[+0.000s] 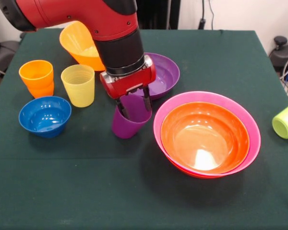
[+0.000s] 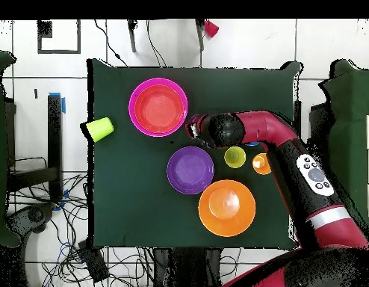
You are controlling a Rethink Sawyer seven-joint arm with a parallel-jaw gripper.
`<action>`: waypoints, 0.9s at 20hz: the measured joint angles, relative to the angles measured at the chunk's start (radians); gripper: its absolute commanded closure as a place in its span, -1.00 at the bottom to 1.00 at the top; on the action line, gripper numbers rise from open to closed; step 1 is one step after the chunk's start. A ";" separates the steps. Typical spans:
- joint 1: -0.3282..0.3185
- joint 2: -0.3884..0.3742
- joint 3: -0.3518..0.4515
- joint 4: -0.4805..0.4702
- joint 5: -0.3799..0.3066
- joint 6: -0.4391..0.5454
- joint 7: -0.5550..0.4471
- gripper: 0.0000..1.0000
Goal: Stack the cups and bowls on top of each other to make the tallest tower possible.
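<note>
My gripper (image 1: 134,104) is open at the rim of the purple cup (image 1: 129,120), both fingers inside. The cup sits tilted, base on the cloth, left of the tower. The tower is a red-orange bowl (image 1: 204,136) nested in the pink bowl (image 1: 253,132). The purple bowl (image 1: 165,72) lies behind the gripper. The yellow cup (image 1: 78,85), orange cup (image 1: 37,76) and blue bowl (image 1: 44,115) stand at left. The yellow-orange bowl (image 1: 79,45) sits tilted behind the arm. In the overhead view the gripper (image 2: 192,128) is beside the pink bowl (image 2: 134,119); the arm hides the purple cup.
A lime green cup (image 1: 287,120) lies on its side near the right table edge, also seen in the overhead view (image 2: 100,128). The green cloth's (image 1: 86,191) front edge is bare. The arm (image 2: 277,138) crosses above the blue bowl.
</note>
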 measured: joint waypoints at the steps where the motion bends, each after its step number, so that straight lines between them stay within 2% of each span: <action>1: 0.001 0.002 0.001 -0.005 0.001 0.000 0.000 -1.00; 18: 0.003 0.006 0.000 -0.029 0.000 0.000 0.000 -1.00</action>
